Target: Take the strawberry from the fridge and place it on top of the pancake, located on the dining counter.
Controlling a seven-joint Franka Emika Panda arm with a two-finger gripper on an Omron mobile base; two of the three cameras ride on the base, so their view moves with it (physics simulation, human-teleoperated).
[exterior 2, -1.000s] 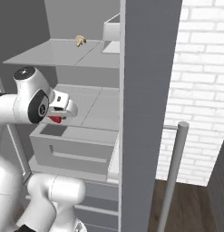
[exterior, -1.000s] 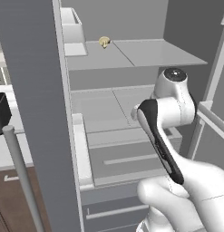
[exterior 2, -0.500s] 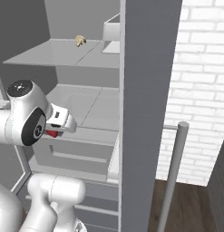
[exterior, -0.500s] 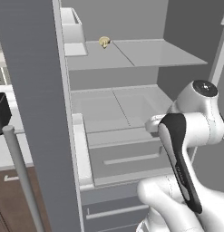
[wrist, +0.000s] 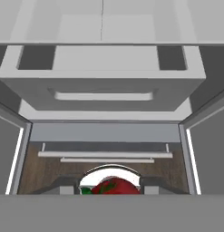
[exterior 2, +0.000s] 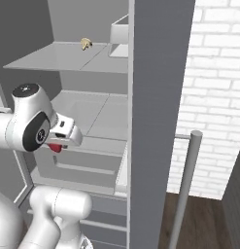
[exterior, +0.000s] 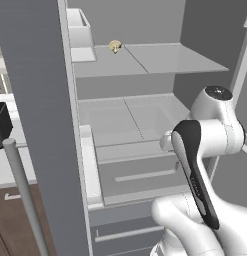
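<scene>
Nowhere on the fridge (exterior: 40, 100) or its shelves is there any writing or brand mark to read. Seen from the hand, the gripper (wrist: 111, 190) is pinching the strawberry (wrist: 114, 187), a red fruit with a bit of green at its left, low in that picture; beyond it lie the fridge's pale drawer front (wrist: 102, 93) with its recessed pull, a lower drawer with a silver bar handle (wrist: 104, 154), and brown wooden floor. From the right base, the strawberry (exterior 2: 55, 147) peeks out red beneath the white hand, in front of the fridge's drawer and outside the shelves. From the left base, the arm's elbow hides the hand. Both base views show a small tan mushroom-like item (exterior: 114, 46) on the upper shelf beside a pale bin (exterior: 79, 29). A white brick wall (exterior 2: 209, 87) appears from the right base; a black pot (exterior: 1, 125) appears from the left base.
</scene>
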